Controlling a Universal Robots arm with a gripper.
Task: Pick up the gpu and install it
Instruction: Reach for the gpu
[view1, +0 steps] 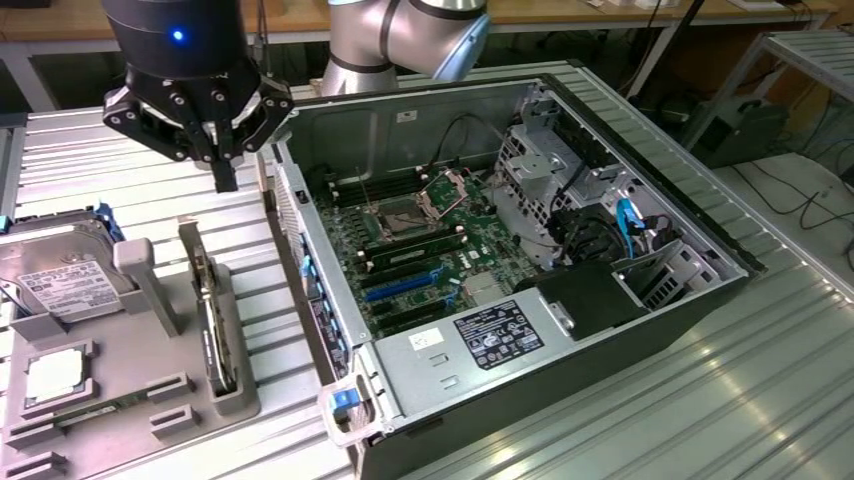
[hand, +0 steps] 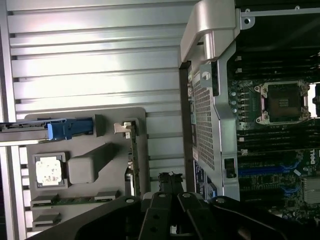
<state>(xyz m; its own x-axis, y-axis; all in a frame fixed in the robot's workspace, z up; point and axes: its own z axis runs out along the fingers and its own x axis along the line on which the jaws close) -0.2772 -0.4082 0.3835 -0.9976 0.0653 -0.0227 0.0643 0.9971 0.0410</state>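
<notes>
Gpu (view1: 211, 322) upright in the rack (view1: 140, 385) — near the hand (view1: 224, 182), untouched.

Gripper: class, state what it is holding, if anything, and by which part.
Nothing. The black gripper hangs empty, apart from the thin green gpu card standing on edge in the grey tray.

The exterior camera sat high and off to one side, angled steeply down over the ribbed metal surface (view1: 747, 400). It took in the whole open computer case (view1: 387, 130), with the grey parts tray (view1: 134, 375) on the exterior view's left and the claw (view1: 224, 170) above it. The wrist camera looked straight down past the claw (hand: 170, 192), much nearer the surface (hand: 90, 65). Both views shared the tray (hand: 80, 135), the case's rear wall (hand: 220, 100) and the processor socket (view1: 400, 218) (hand: 282, 102).
</notes>
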